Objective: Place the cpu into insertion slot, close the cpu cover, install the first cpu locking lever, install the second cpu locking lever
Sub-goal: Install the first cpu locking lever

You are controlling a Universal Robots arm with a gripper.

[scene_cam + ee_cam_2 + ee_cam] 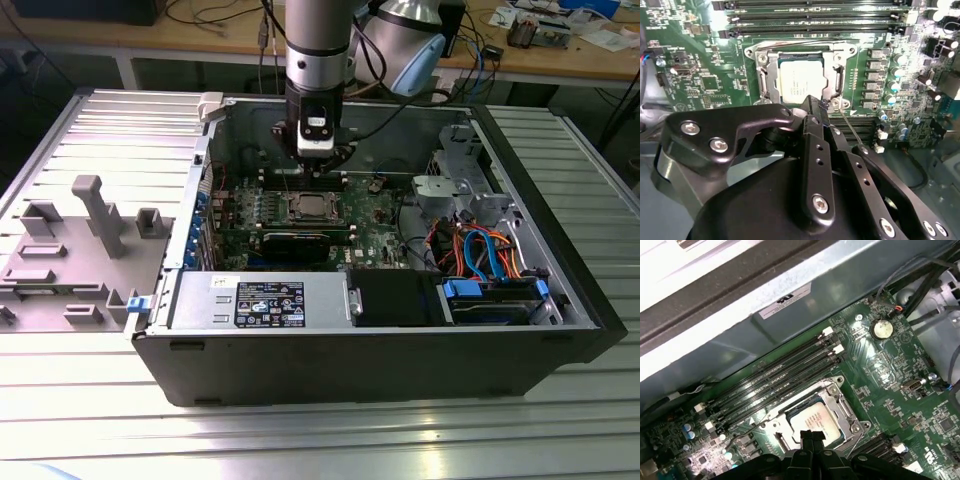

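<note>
In the exterior view I see one black open computer case [350, 365] on the ribbed grey metal bench [320, 440]. My one black gripper [315, 158] hangs over the green motherboard [375, 212], just above the small square silver-grey cpu [312, 207].

In the second wrist view the cpu sits down in the square insertion slot with the silvery rim [755, 51]. The thin shiny metal cpu cover [765, 80] lies flat around it, so I think two steps are done. The gripper is narrow, with its tips together, and holds nothing I can see. I count two thin silver wire levers. The flat lever [790, 44] lies along the slot's edge, and I cannot tell if it is locked. The loose lever [850, 127] sticks out beside the tips, and I think it is not locked yet.

In the first wrist view I count one cpu, one cover, one slot and one round silver battery [883, 329].
</note>
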